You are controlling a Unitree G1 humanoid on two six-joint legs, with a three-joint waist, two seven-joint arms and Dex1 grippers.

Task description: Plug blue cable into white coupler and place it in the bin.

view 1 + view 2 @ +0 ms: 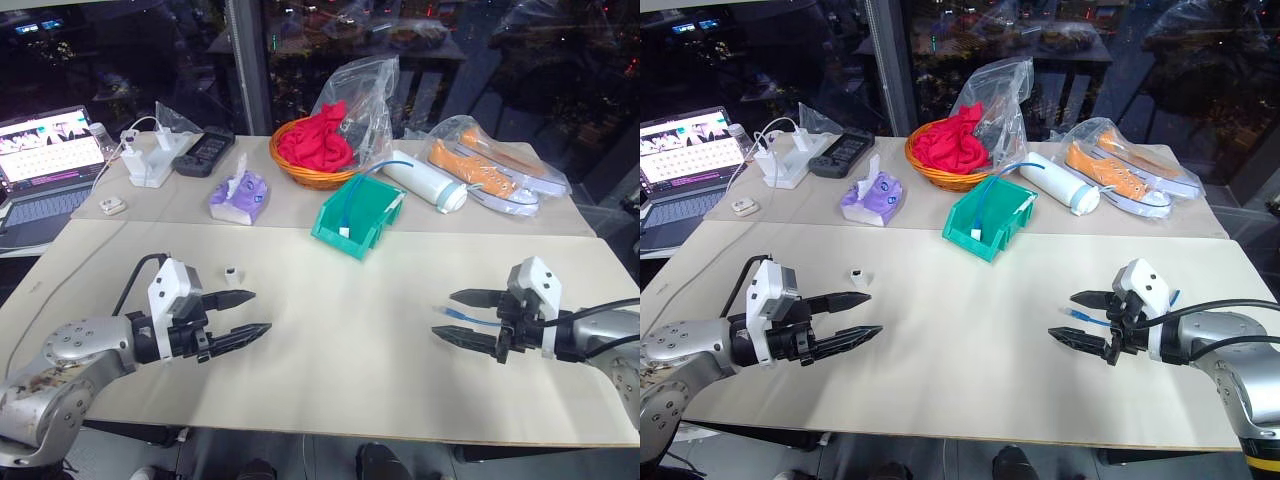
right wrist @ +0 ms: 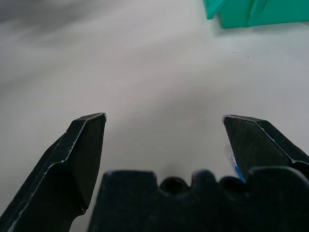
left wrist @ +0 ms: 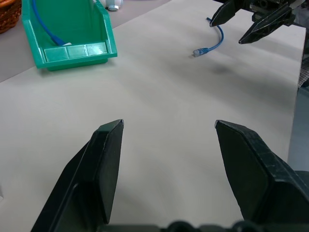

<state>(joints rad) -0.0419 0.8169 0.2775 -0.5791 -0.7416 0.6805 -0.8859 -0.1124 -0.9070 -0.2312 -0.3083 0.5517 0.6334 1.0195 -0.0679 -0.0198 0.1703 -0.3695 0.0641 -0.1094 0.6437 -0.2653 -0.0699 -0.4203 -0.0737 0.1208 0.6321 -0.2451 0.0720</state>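
Note:
The blue cable (image 1: 466, 319) lies on the table with its clear plug (image 3: 198, 51) pointing toward the table's middle. My right gripper (image 1: 442, 316) hovers open just over it, and nothing sits between its fingers (image 2: 87, 145). The tiny white coupler (image 1: 232, 272) stands on the table just beyond my left gripper (image 1: 262, 312), which is open and holds nothing. The teal bin (image 1: 380, 230) sits at the back centre, its cut-down front toward me, and another blue cable (image 1: 348, 205) lies inside it.
Behind the bin stand a wicker basket with red cloth (image 1: 315, 150), a white bottle (image 1: 425, 180) and bagged orange shoes (image 1: 490, 170). A purple tissue pack (image 1: 238, 195), a white charger block (image 1: 150, 160), a black device (image 1: 203, 152) and a laptop (image 1: 45, 165) are at the back left.

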